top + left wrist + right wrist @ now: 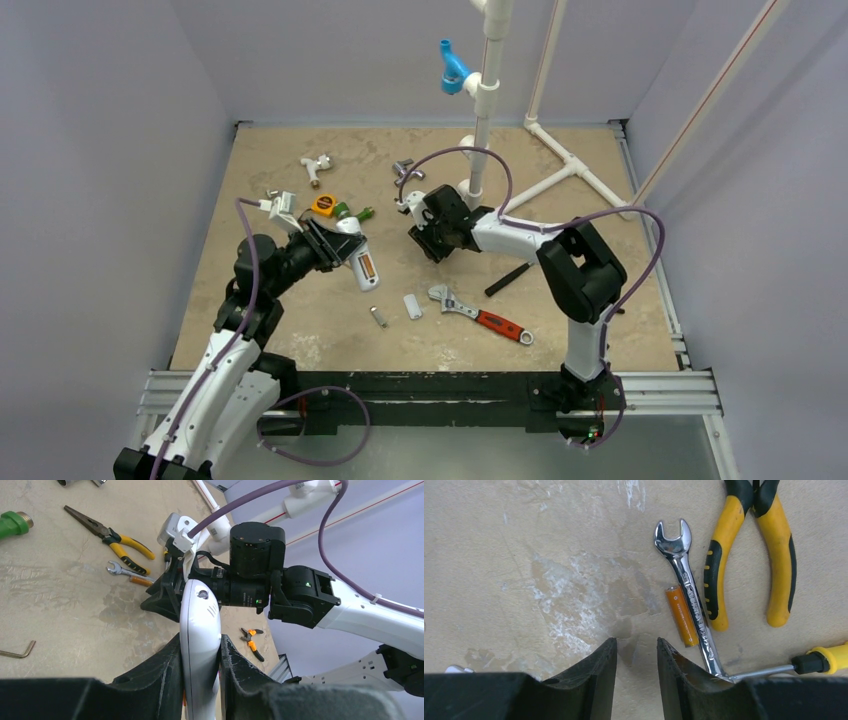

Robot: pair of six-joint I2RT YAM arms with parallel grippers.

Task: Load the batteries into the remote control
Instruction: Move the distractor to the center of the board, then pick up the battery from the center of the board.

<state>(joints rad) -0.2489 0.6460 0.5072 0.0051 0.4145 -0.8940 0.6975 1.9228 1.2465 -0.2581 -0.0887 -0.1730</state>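
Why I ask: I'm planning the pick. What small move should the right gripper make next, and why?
Probably slide the open right gripper sideways over the small orange cylindrical battery. The battery lies off to one side of the finger gap, against the silver open-end wrench, while the left gripper holds the white plastic remote control.

The scuffed beige table (310, 335) carries loose tools. An orange battery (681, 615) lies flat against the shaft of a small spanner (688, 592), with yellow pliers (778, 555) just beside them. A screwdriver (819, 661) points its tip at the spanner's lower end. Nearer the front edge lie a white cover (412, 306), a grey cylinder (378, 318) beside it, and a red-handled wrench (482, 314). A hex key (17, 651) and a green fitting (14, 523) lie well apart.
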